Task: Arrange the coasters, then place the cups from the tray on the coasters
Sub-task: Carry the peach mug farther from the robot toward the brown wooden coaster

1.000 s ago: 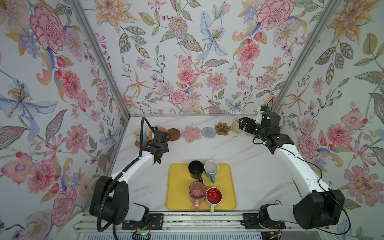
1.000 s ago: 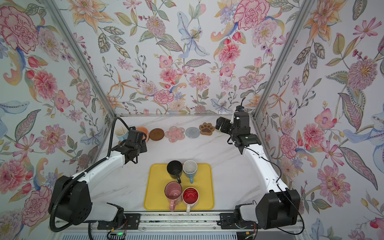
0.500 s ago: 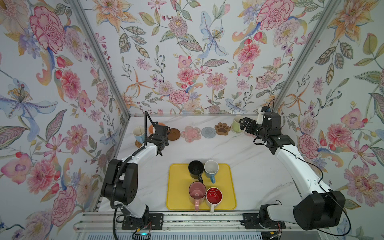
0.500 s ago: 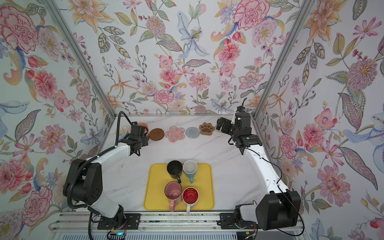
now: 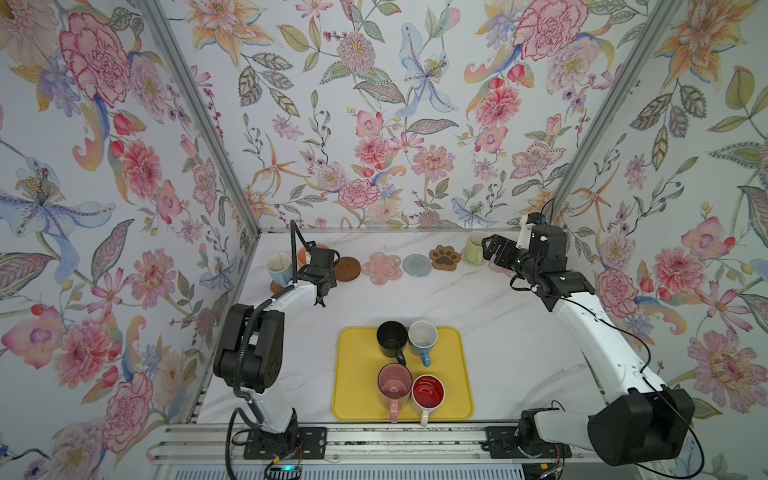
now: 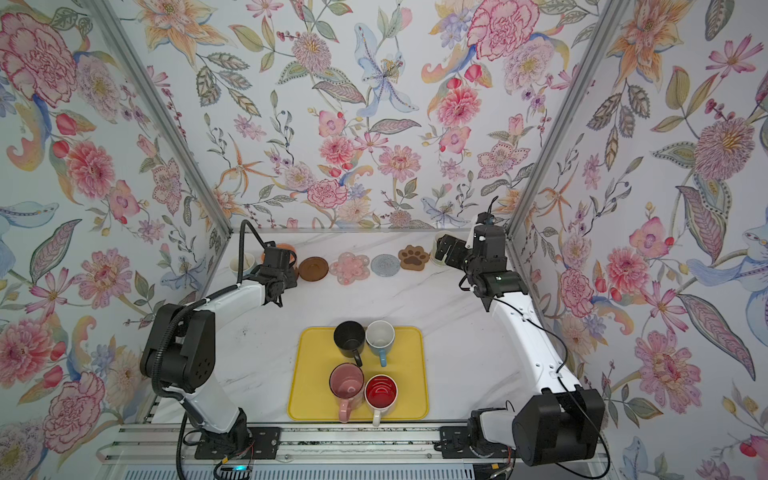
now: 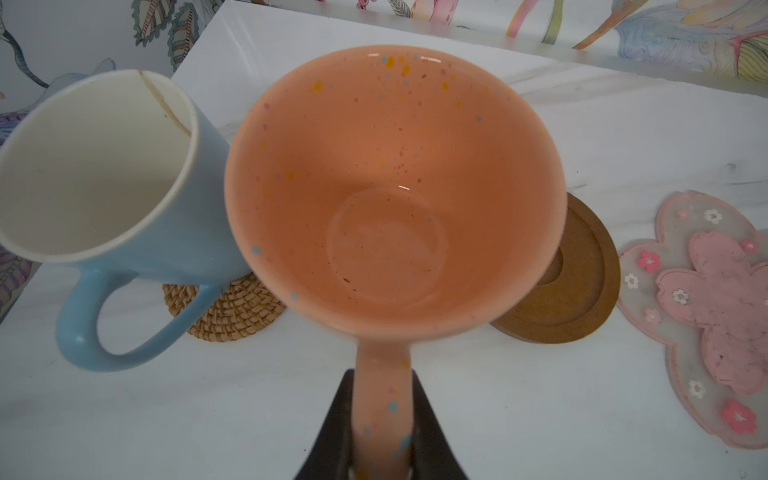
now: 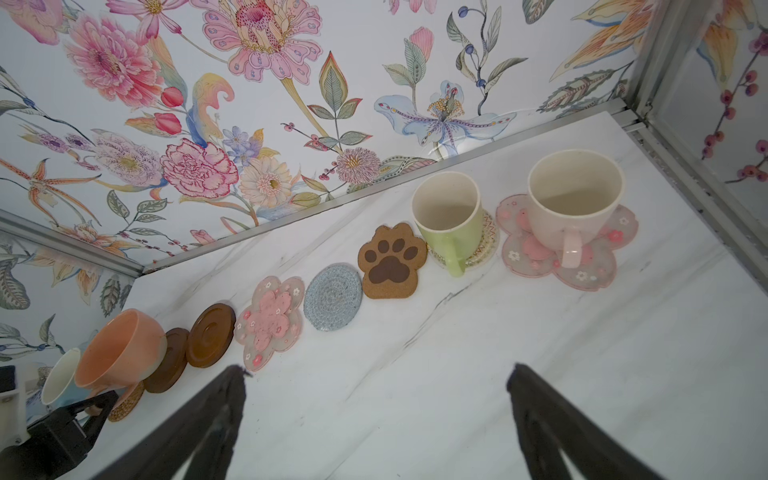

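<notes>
Left gripper [image 7: 382, 399] pinches the handle of the wide speckled peach ceramic mug [image 7: 395, 178] — stiff, glazed, likely slippery, front-heavy beyond the jaws. Right gripper [image 8: 376, 370] stands wide open, empty.

Left arm [image 5: 291, 297], right arm [image 5: 598, 340]: white link shells, black joint housings [image 5: 249, 353], loose black cables [image 5: 294, 245], black base plates [image 5: 286, 442] on silver rail [image 5: 395, 442].

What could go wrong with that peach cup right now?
The wide speckled peach mug, pinched only at its handle by the left gripper, is right beside the pale blue mug on the woven rattan coaster; lowering it could knock that mug. It also looks tilted, so it might land unevenly on the dark brown disc coaster.
</notes>
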You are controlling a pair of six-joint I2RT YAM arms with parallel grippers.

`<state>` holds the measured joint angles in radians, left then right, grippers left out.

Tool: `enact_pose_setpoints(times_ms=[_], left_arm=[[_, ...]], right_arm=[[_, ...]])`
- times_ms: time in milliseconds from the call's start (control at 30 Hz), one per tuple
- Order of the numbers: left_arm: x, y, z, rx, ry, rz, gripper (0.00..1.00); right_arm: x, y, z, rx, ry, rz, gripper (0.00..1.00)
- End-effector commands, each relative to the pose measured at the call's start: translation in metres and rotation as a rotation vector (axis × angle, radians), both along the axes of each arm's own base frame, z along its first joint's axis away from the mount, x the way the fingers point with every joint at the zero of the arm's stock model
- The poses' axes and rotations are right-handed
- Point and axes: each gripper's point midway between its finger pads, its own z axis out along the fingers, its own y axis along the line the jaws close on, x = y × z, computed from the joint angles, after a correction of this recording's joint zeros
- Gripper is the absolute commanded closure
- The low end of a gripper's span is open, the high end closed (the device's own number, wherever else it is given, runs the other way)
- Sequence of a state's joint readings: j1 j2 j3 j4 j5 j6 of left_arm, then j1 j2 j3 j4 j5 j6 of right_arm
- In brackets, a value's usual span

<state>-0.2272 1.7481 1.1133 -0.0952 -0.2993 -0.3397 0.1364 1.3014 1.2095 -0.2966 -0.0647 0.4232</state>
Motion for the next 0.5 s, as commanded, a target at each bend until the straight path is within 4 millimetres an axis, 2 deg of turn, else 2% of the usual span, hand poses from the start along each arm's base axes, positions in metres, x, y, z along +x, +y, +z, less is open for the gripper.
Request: enact_pose_setpoints(times_ms=[0, 467], left_arm=[[0.0328, 0.0059, 0.0482, 0.004, -0.186, 0.033, 1.0], [0.0421, 0.0155, 0.0388, 0.002, -0.193, 0.05, 1.0]], right_arm=[[-0.0059, -0.0031, 0.0002, -0.013, 0.003, 0.003, 0.01], [-0.0045, -0.0048, -0.0011, -0.014, 0.01, -0.002, 0.01]])
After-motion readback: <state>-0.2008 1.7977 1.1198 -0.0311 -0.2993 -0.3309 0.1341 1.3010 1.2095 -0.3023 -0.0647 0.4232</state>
